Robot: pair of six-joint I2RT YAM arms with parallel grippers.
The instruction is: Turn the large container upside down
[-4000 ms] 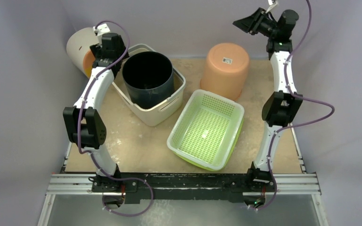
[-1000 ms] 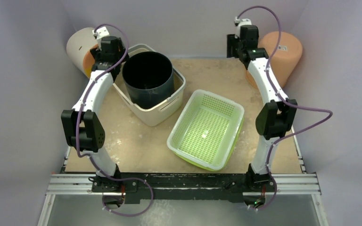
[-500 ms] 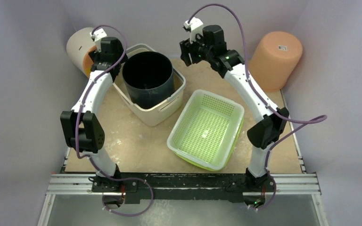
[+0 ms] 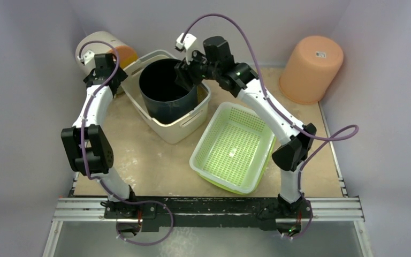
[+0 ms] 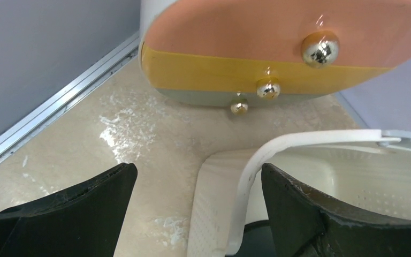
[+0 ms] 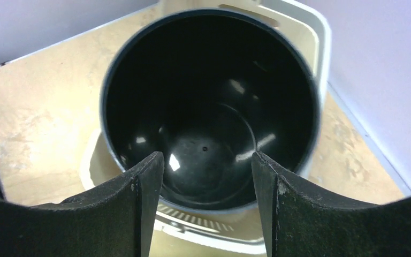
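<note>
Well, the large container (image 4: 179,128) stands upright on the table (image 4: 155,160), with a black bucket (image 4: 167,91) nested inside it. The right gripper (image 4: 184,72) hovers above that bucket, fingers spread wide. The left gripper (image 5: 195,176) gapes over the container's far-left corner. A pale-green perforated basket (image 4: 234,147) sits just right of the container.

Cream large container (image 4: 177,131) upright, rear-left

One each: cream basket (image 4: 180,131), black bucket (image 4: 167,92), white perforated basket (image 4: 233,148), green tub (image 4: 268,156), orange bucket (image 4: 311,68), white canister (image 4: 99,38)
</note>
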